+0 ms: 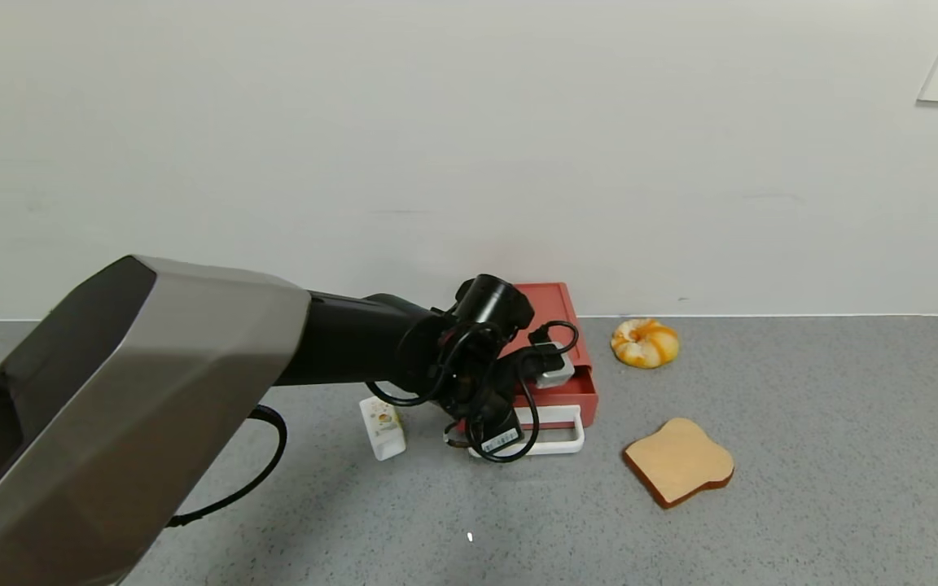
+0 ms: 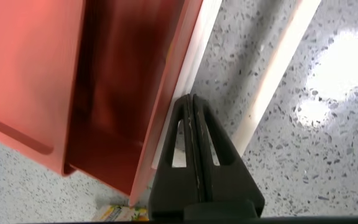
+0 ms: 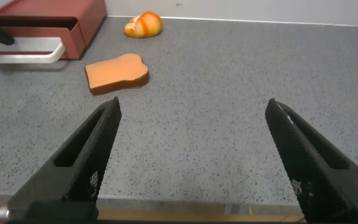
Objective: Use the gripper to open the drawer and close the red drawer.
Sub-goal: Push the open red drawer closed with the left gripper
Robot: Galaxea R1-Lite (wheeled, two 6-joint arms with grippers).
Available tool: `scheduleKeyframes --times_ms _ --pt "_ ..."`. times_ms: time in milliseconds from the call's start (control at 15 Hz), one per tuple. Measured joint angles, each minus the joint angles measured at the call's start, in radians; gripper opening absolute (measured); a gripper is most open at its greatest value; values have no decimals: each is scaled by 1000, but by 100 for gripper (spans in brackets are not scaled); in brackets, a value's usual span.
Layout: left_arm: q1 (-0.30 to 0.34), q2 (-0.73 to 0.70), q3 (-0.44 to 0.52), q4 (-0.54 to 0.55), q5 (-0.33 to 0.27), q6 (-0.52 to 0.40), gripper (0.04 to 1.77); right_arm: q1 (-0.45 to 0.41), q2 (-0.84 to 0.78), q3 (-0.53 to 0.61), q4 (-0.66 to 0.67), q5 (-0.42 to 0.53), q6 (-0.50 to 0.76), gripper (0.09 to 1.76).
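Observation:
The brick-red drawer [image 1: 558, 313] stands by the wall with its tray [image 1: 571, 391] slid a little way out. Its white loop handle [image 1: 558, 443] points to the front. My left gripper [image 1: 477, 435] reaches down at the handle's left end. In the left wrist view the left gripper [image 2: 191, 98] is shut with nothing between its fingers. Its tip sits inside the loop, between the tray front [image 2: 160, 124] and the handle bar [image 2: 278, 68]. My right gripper [image 3: 192, 104] is open and empty, well above bare table far from the drawer [image 3: 73, 18].
A small white carton [image 1: 382, 427] stands just left of the left gripper. A toast slice [image 1: 679, 461] lies to the right of the handle. A yellow-white bun [image 1: 645, 343] lies beside the drawer's right side. The wall is close behind the drawer.

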Motion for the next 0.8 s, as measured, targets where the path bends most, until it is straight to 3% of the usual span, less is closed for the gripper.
scheduleKeyframes --times_ms 800 --pt "36 58 -120 42 0 21 11 0 0 0 0 0 0 171"
